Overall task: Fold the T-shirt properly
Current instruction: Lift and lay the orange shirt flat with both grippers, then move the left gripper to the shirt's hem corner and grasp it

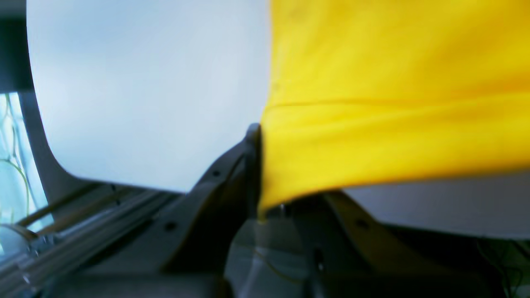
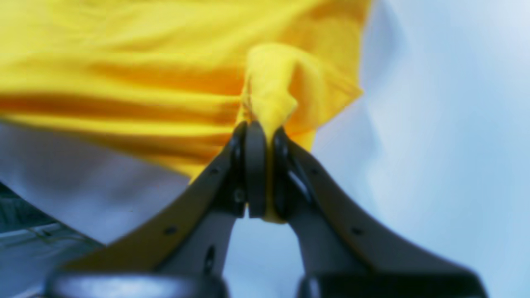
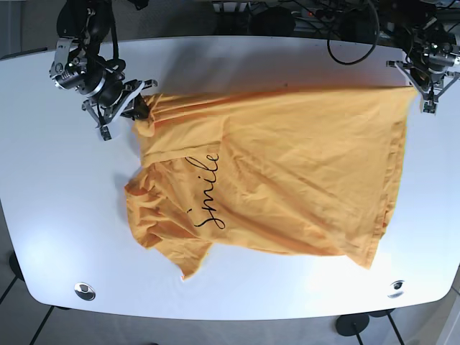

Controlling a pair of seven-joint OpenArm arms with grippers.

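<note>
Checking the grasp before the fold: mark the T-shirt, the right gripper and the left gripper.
T-shirt (image 3: 287,172): base view, middle of the body.
right gripper (image 2: 264,140): right wrist view, fingertips pinching cloth.
left gripper (image 3: 420,88): base view, fingertips at the shirt's corner.

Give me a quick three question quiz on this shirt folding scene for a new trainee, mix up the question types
1. True or false: both grippers are shut on the yellow T-shirt.
2. What word is printed on the shirt?
3. Which gripper holds the corner nearer the print? A) left gripper B) right gripper C) neither

Key
1. True; the jaws of each pinch the fabric.
2. "Smile", in black script.
3. B; in the base view it sits at the shirt's far left corner, on the white table.
</note>
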